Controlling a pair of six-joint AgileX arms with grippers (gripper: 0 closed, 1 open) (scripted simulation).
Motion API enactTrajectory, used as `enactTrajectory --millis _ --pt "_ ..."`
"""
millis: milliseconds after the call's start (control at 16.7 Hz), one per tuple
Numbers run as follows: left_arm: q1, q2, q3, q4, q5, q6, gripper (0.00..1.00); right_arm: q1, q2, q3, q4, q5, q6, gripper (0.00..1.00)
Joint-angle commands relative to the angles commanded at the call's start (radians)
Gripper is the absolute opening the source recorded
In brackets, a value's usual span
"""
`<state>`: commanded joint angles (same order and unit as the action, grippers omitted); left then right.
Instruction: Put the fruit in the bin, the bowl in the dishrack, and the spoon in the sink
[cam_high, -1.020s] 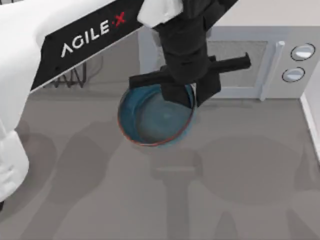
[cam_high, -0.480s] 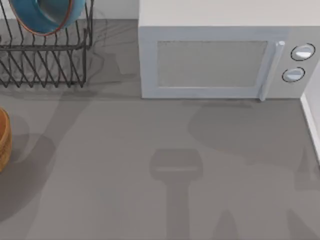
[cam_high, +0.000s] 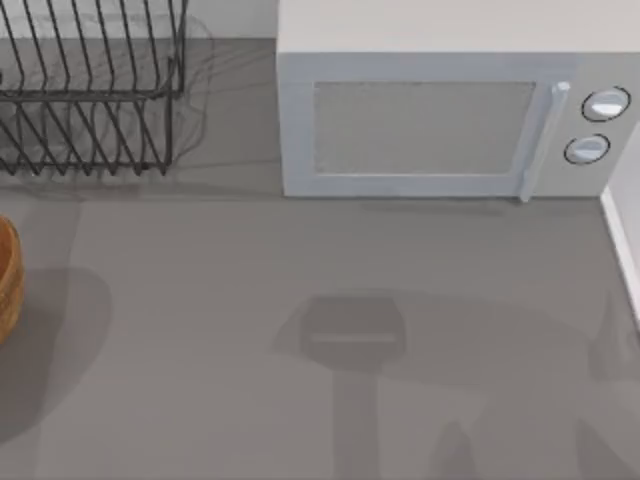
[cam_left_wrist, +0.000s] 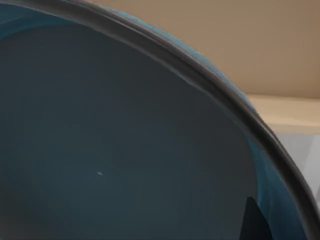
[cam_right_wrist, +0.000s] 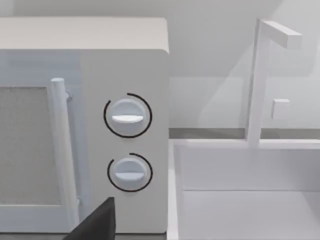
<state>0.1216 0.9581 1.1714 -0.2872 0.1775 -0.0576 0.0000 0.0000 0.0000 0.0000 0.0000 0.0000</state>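
Blue-teal bowl (cam_left_wrist: 125, 145) sits close up against the left wrist camera, dark inside, greyish rim arcing across; whether the left pincer grips it cannot be told. Black wire dishrack (cam_high: 90, 95) at 10 o'clock on the grey table (cam_high: 330, 350), orange-brown bin (cam_high: 6, 280) at 9 o'clock, microwave (cam_high: 450, 110) at 1 o'clock. Right wrist view faces microwave dials (cam_right_wrist: 127, 117) and white sink (cam_right_wrist: 245, 195) just beside; right pincer state cannot be told.

You get the bin (cam_high: 6, 280) as a sliver only, cut by top view's left edge, below the dishrack (cam_high: 90, 90); rack itself runs off the top-left corner. Left wrist cam sits so close to the bowl (cam_left_wrist: 125, 150) that its rim runs off frame; grip on it can't be judged.
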Motion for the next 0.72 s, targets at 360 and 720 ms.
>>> enactTrajectory --millis 360,720 --pt "0.059 -0.068 -0.058 0.062 0.029 0.070 0.00 0.000 0.000 0.000 0.000 0.000 0.000 1.00" --pt "0.051 0.000 -0.056 0.125 0.021 0.070 0.00 0.000 0.000 0.000 0.000 0.000 0.000 1.00"
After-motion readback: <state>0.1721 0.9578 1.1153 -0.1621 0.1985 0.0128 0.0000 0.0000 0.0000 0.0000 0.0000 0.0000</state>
